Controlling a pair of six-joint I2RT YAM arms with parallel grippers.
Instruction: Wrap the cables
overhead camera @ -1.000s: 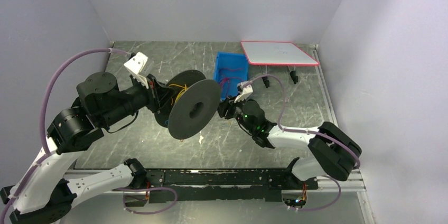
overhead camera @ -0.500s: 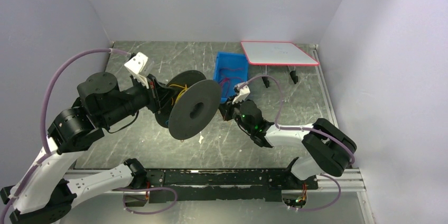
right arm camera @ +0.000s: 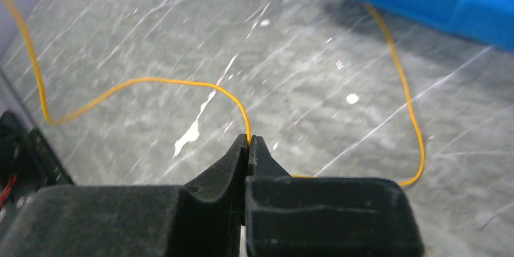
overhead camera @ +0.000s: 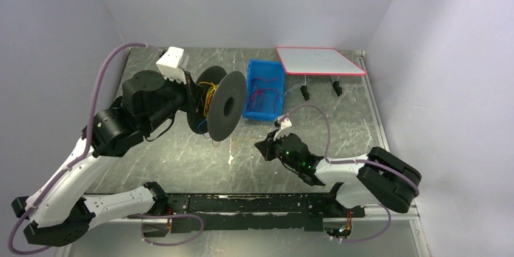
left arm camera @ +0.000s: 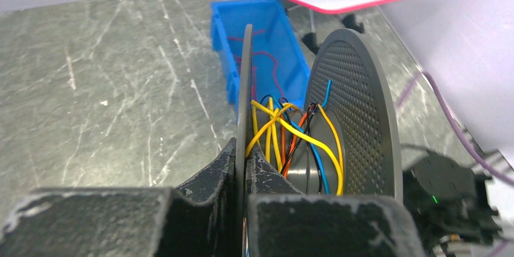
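Grey table (overhead camera: 182,160), top view: left gripper (overhead camera: 195,96) holds spool (overhead camera: 223,110) upright by the bin (overhead camera: 262,90), right gripper (overhead camera: 267,148) low near the front. Left wrist: jaws clamped on the spool flange, cables (left arm camera: 285,139) loose on the hub. Right wrist: jaws pinch a yellow cable (right arm camera: 176,81) trailing over the table.

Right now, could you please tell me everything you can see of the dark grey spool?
The dark grey spool looks like plastic: two round flanges, one perforated, joined by a hub with a central hole. Yellow, orange, blue and black cables are wound loosely on the hub. The left claw is shut on one flange's rim, holding the spool with flanges upright, beside the blue bin.
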